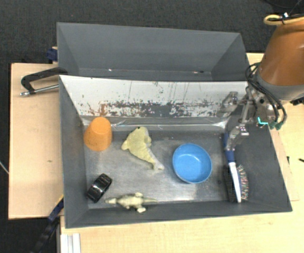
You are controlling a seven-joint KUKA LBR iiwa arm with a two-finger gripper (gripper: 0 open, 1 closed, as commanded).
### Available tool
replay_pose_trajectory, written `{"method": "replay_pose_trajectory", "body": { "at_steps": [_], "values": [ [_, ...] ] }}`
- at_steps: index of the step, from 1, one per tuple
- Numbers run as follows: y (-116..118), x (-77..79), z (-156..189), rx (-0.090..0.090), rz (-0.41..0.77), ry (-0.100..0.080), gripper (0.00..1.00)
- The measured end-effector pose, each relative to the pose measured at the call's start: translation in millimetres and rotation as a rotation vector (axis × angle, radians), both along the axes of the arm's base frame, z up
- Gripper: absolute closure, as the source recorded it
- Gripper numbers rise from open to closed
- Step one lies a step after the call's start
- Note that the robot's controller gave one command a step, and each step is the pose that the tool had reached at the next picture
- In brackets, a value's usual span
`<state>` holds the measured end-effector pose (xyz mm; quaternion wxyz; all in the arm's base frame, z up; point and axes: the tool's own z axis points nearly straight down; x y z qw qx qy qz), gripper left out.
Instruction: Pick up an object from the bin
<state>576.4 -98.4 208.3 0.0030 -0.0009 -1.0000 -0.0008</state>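
My gripper (pixel 240 124) hangs at the right side of the bin, close to the right wall. Just below it starts the blue and white handle of a dish brush (pixel 233 173), which runs down toward the front right corner, its dark bristles lying on the floor. The handle's upper end is right at the gripper's tip; whether it is gripped I cannot tell. A blue bowl (pixel 192 163) stands open side up to the left of the brush.
An orange cup (pixel 98 134) stands upside down at the back left. A pale yellow soft toy (pixel 141 147) lies mid-bin. A small black object (pixel 98 187) and a pale toy lizard (pixel 128 201) lie along the front wall.
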Motion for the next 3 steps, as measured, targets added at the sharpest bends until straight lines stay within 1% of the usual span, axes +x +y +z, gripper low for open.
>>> {"method": "replay_pose_trajectory", "body": {
  "at_steps": [1,2,3],
  "values": [
    [63.0,-32.1,-112.3,0.002,0.028,0.001,0.0],
    [60.2,-29.3,-107.5,-0.001,0.025,-0.009,1.0],
    [68.3,-30.0,10.7,-0.001,-0.019,-0.021,1.0]
  ]
}}
